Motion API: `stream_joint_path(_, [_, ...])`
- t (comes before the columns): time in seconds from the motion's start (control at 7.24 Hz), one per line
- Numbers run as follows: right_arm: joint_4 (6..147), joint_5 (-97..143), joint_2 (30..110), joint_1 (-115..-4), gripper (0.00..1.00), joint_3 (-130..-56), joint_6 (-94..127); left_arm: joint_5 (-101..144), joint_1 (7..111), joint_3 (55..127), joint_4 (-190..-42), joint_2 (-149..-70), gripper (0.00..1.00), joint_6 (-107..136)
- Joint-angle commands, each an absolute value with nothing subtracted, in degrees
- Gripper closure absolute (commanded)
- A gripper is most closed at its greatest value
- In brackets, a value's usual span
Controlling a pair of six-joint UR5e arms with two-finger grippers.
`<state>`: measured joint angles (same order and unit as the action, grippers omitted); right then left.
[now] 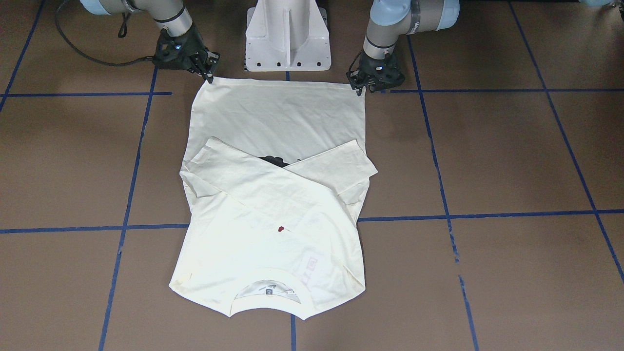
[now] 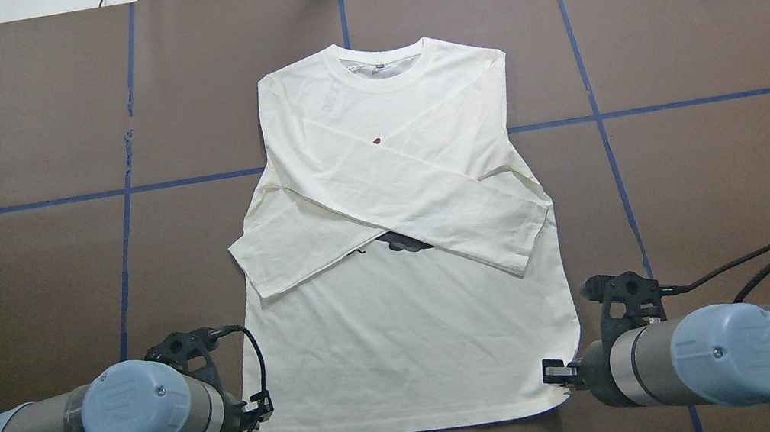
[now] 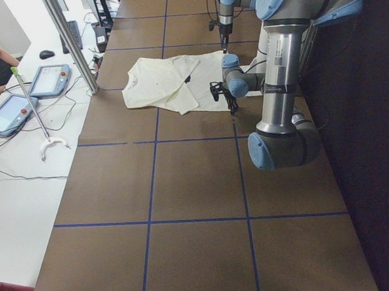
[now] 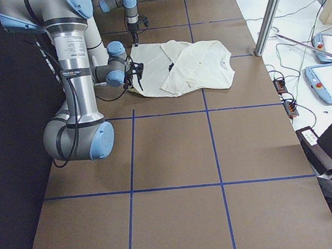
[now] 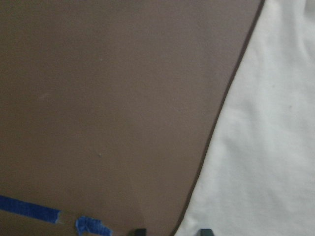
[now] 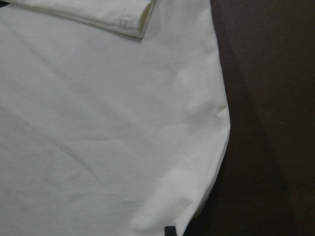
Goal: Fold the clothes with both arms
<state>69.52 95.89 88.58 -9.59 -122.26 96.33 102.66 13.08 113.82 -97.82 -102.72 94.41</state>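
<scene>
Left jaws stood parted; right jaws, could not tell | at 7 and 5 o'clock hem corners of T-shirt (image 2: 414, 350) | sleeves lay crossed.

Cream long-sleeved shirt (image 2: 414, 350). Lies flat, print side up, sleeves crossed over the chest, hiding most of a black print; collar at the far end. Low at the hem corners: left arm (image 2: 137, 410), right arm (image 2: 716, 357).
</scene>
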Motion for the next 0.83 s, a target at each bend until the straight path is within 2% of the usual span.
stream_joint_path(0.0, [69.5, 95.9, 88.6, -9.7, 1.0, -122.3, 96.3, 102.7, 12.7, 113.8, -97.8, -102.8, 0.58, 94.5])
stream_joint_path(0.41, [69.5, 95.9, 88.6, -9.8, 1.0, -122.3, 96.3, 103.2, 12.7, 114.1, -97.8, -103.0, 0.91, 94.5])
stream_joint_path(0.55, [69.5, 95.9, 88.6, -9.8, 1.0, -122.3, 96.3, 103.2, 12.7, 114.3, -97.8, -103.1, 0.99, 94.5])
stream_joint_path(0.69, [69.5, 95.9, 88.6, -9.9, 1.0, -122.3, 96.2, 103.3, 12.7, 114.8, -97.7, -103.2, 1.0, 94.5])
